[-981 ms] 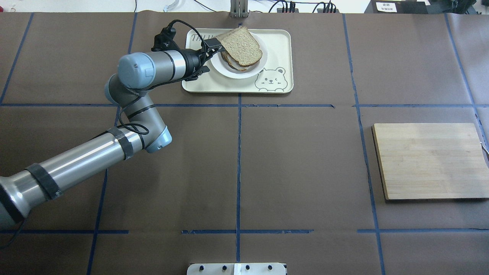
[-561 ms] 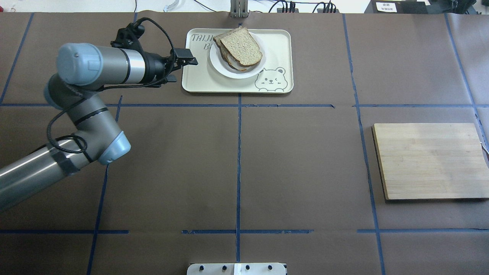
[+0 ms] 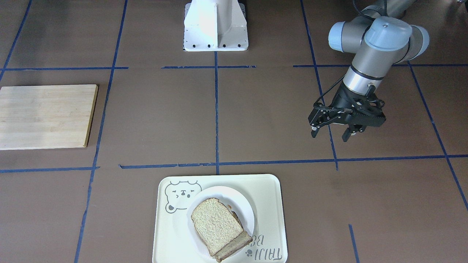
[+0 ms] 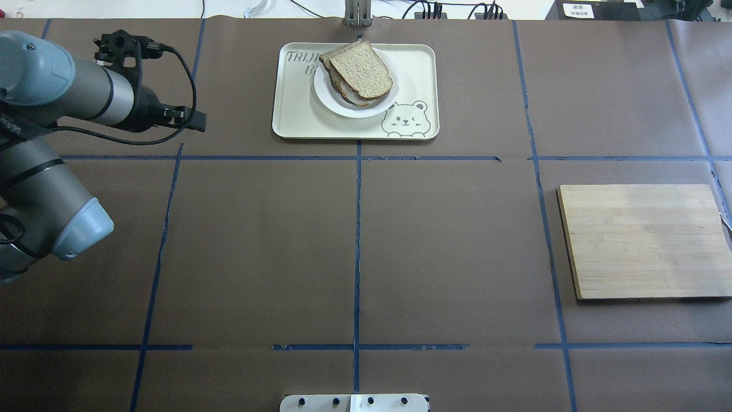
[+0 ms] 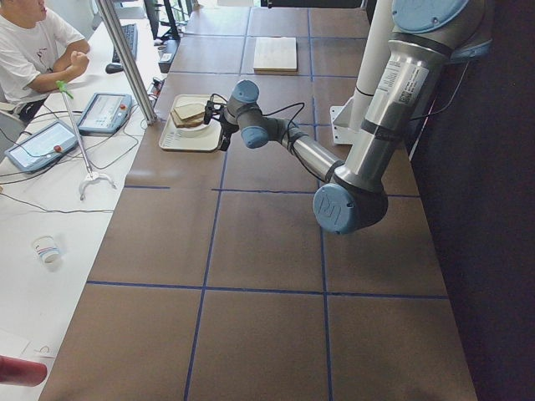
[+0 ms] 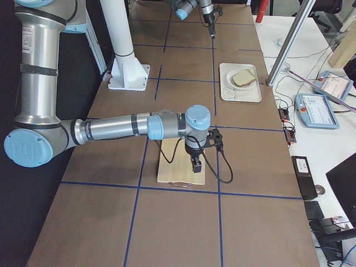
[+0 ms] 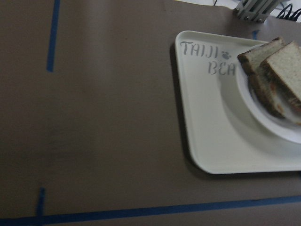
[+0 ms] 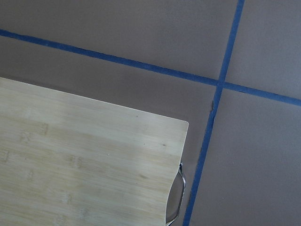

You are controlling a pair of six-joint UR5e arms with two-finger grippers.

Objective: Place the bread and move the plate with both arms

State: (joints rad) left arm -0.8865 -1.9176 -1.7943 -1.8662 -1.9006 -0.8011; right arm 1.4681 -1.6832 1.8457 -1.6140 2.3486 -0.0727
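Observation:
The speckled bread point(image 4: 361, 70) lies on top of another slice on the small white plate point(image 4: 378, 106), which sits on the cream bear tray point(image 4: 297, 117). The front view shows bread point(image 3: 215, 223), plate point(image 3: 234, 195) and tray point(image 3: 270, 204). The left wrist view shows bread point(image 7: 288, 63), plate point(image 7: 268, 127) and tray point(image 7: 211, 122). My left gripper point(image 3: 329, 135) is open and empty, well to the left of the tray, also in the overhead view point(image 4: 191, 120). My right gripper point(image 6: 196, 164) hovers over the cutting board; it is open.
A wooden cutting board point(image 4: 643, 240) lies at the table's right side, also in the right wrist view point(image 8: 70, 174). Blue tape lines cross the brown table cover. An operator point(image 5: 33, 50) sits beyond the table's far edge.
My left gripper was at the bread's edge over the plate; it has drawn back far to the left, off the tray. The bread stays lying on the plate.

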